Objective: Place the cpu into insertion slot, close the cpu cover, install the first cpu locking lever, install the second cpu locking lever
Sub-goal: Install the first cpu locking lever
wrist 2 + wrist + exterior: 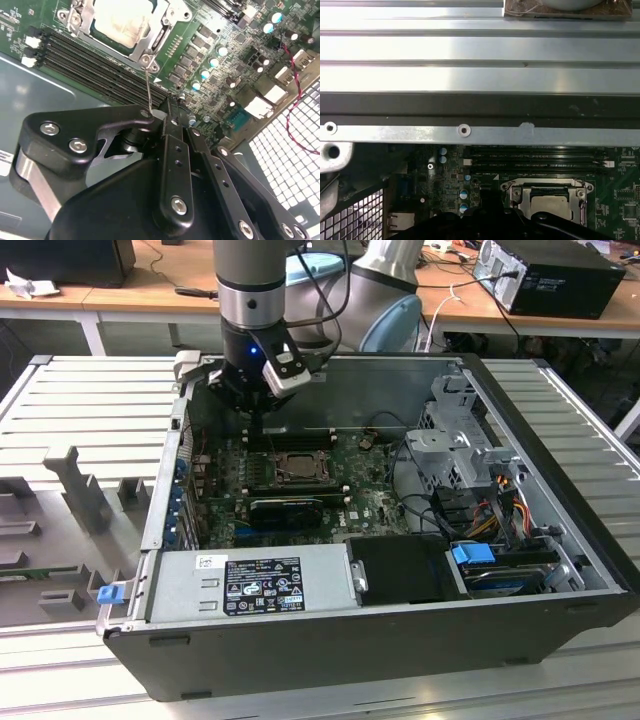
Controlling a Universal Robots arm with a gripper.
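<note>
The cpu (120, 20) lies flat in the insertion slot, its silvery top showing through the window of the cpu cover (167, 22), which is folded down over it. The slot's contact field is hidden beneath the chip. A thin wire locking lever (148, 85) runs from a corner of the cover frame to my fingertips. My gripper (169, 112) is shut, its tip touching the lever's free end. In the exterior view the gripper (256, 425) hangs just behind the cpu (296, 466), towards the exterior view's left. The first wrist view also shows the cpu (551, 204) under the cover (517, 192).
Black memory slots (90, 65) run alongside the socket, close to the case wall (470, 130). A long black card (285, 508) lies in front of the socket. The power supply (260, 585), a drive cage (460, 450) and cables (500, 505) fill the case's front and right.
</note>
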